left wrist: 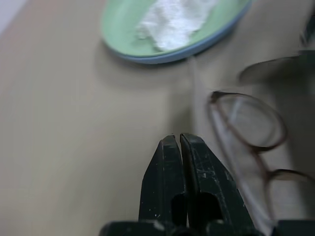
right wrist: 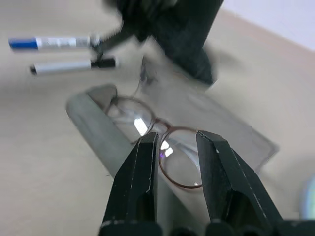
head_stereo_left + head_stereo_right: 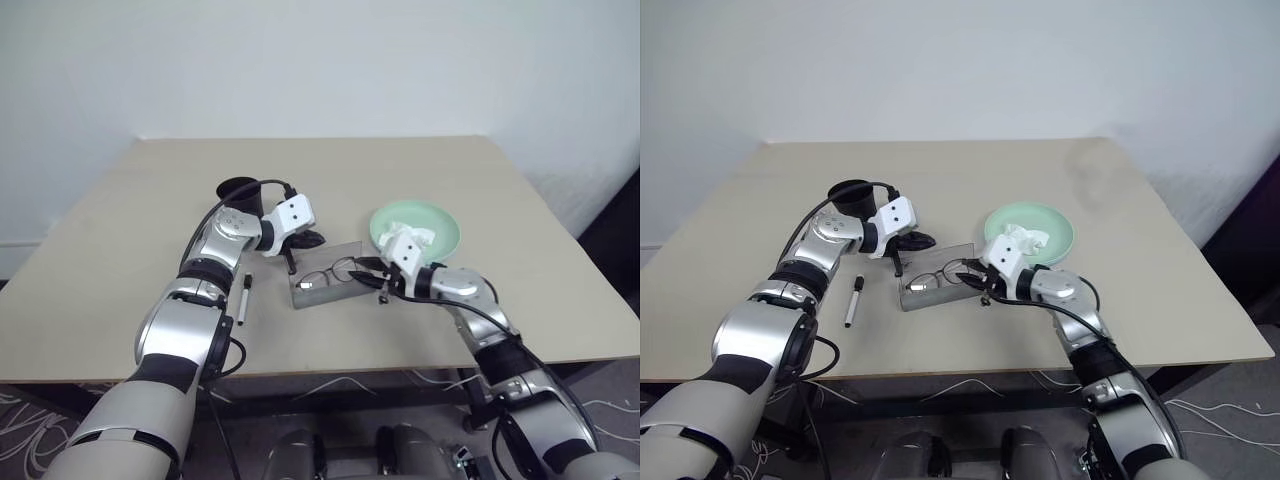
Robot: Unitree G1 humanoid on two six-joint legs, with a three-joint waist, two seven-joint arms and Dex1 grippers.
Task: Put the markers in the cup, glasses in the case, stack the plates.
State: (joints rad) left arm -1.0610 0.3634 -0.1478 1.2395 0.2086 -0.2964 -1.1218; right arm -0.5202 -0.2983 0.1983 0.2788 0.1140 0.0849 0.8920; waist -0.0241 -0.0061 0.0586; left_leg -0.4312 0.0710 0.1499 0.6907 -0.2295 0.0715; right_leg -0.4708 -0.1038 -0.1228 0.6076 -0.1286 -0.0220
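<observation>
Round, thin-rimmed glasses (image 2: pixel 157 135) across the open grey case (image 2: pixel 98 130); right gripper (image 2: pixel 177 147) narrowly parted, left gripper (image 1: pixel 179 147) pinched closed.

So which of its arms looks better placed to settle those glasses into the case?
Probably the right. Its fingers stand parted around the rim of the glasses, which lie over the open case. The left gripper is shut, holding nothing, beside the case.
</observation>
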